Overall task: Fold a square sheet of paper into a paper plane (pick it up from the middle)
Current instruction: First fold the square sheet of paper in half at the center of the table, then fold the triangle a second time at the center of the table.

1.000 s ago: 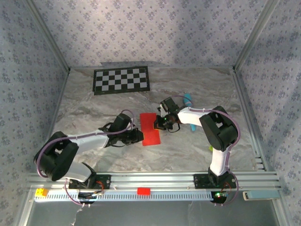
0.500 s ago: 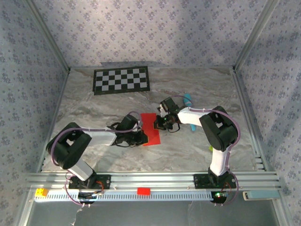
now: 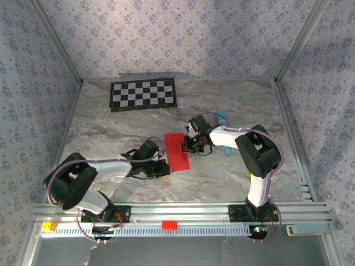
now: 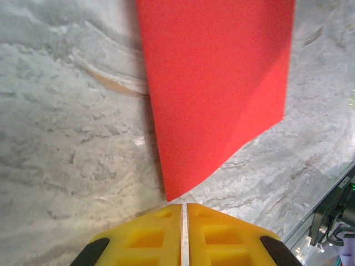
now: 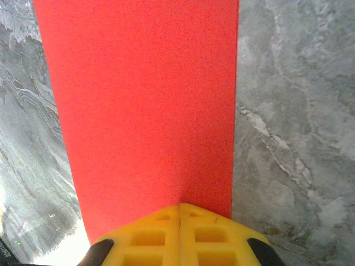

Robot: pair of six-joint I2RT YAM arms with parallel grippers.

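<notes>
Both arms stretched low toward the paper (image 3: 176, 151). The left gripper (image 4: 184, 209), fingers slightly apart, lay just short of its corner; the right gripper (image 5: 179, 209), closed, covered its edge.

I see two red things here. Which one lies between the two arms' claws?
The flat red paper sheet, out on the marble table. The other, a small red block, sits apart on the metal front rail.
</notes>
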